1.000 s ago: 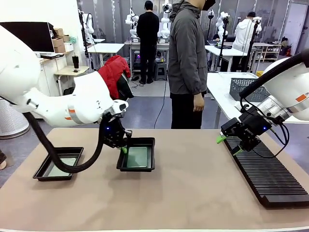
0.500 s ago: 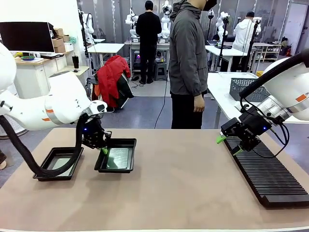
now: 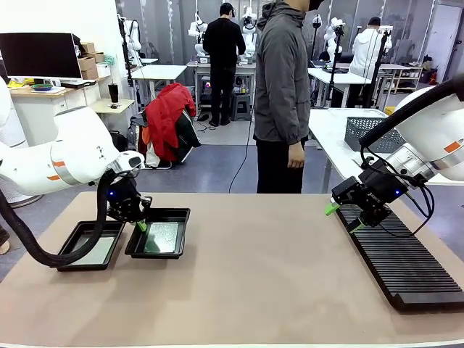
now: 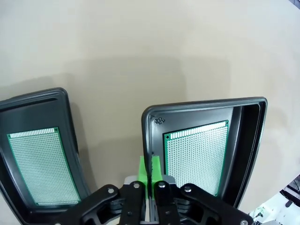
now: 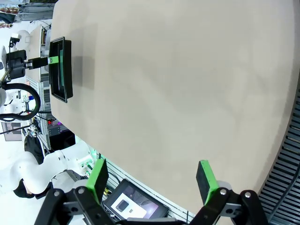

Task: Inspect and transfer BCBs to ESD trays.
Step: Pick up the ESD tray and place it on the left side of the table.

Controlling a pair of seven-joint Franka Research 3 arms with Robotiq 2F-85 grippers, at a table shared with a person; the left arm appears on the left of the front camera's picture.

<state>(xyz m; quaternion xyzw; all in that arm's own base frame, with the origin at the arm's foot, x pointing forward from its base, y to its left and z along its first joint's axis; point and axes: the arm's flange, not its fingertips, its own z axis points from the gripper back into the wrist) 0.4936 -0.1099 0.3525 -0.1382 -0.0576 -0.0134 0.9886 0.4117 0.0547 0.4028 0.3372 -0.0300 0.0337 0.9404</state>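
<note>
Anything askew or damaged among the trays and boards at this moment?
Nothing damaged. The right-hand ESD tray is gripped by its rim in the left tool and hangs tilted beside the other ESD tray. A BCB lies flat in each; neither looks cracked.

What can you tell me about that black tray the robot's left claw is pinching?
The tray is shallow, black and rectangular, apparently plastic, with a raised flared rim and rounded corners. A green circuit board dotted with tiny holes lies flat on its floor. The left gripper is shut on one rim wall, green pads either side. It sits right beside a second, matching tray at the table's left; whether it rests on the table is unclear.
</note>
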